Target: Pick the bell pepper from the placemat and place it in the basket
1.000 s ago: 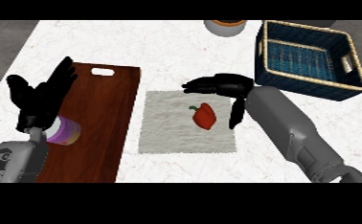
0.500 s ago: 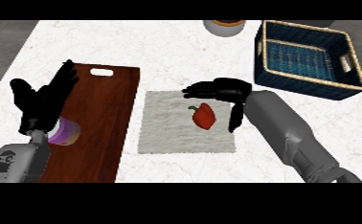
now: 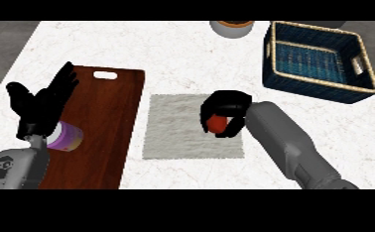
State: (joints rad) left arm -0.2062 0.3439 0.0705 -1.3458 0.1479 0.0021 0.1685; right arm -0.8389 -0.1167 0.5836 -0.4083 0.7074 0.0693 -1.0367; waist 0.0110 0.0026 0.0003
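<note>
One right hand (image 3: 225, 111) over placemat (image 3: 192, 126), fingers (image 3: 214, 105) curled round bell pepper (image 3: 218, 123)

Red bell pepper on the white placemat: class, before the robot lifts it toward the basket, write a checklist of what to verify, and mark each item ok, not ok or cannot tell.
1. Right hand curled round the red bell pepper: ok, fingers wrap it from above.
2. Pepper clear of the white cloth placemat: cannot tell, the hand hides its underside.
3. Dark blue woven basket has room inside: ok, its floor shows bare.
4. Path from placemat to basket over the white marble counter: ok, nothing stands between.
5. Left hand out of the way: ok, open, over the brown wooden cutting board.
6. Purple cup away from the path: ok, at the board's left edge.
</note>
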